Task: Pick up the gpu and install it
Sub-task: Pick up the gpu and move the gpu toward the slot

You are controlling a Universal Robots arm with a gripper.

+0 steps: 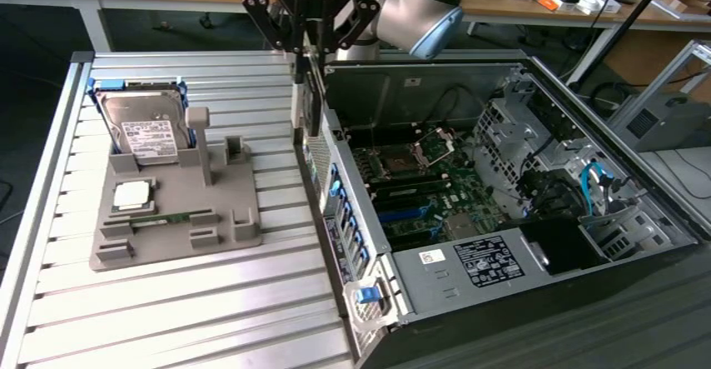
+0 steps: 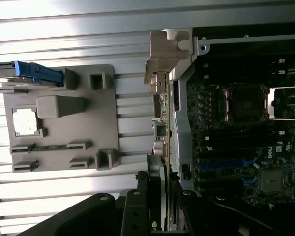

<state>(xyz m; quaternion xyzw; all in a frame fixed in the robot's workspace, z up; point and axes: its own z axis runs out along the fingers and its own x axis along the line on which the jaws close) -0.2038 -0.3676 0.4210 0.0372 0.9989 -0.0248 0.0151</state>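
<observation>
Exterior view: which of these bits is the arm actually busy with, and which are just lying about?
In the job:
- gripper, shut on the gpu
- open computer case, the gpu hanging edge-on at its wall

Lying about:
- hard drive
- processor chip
- memory stick
- grey holder they sit in

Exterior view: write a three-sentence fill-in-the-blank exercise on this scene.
1. The gripper is shut on the ____.
2. The frame around the hard drive is coloured ____.
3. The memory stick lies in the gray holder, which sits on the exterior view's ____ of the computer case.
Missing words: gpu; blue; left.
</observation>
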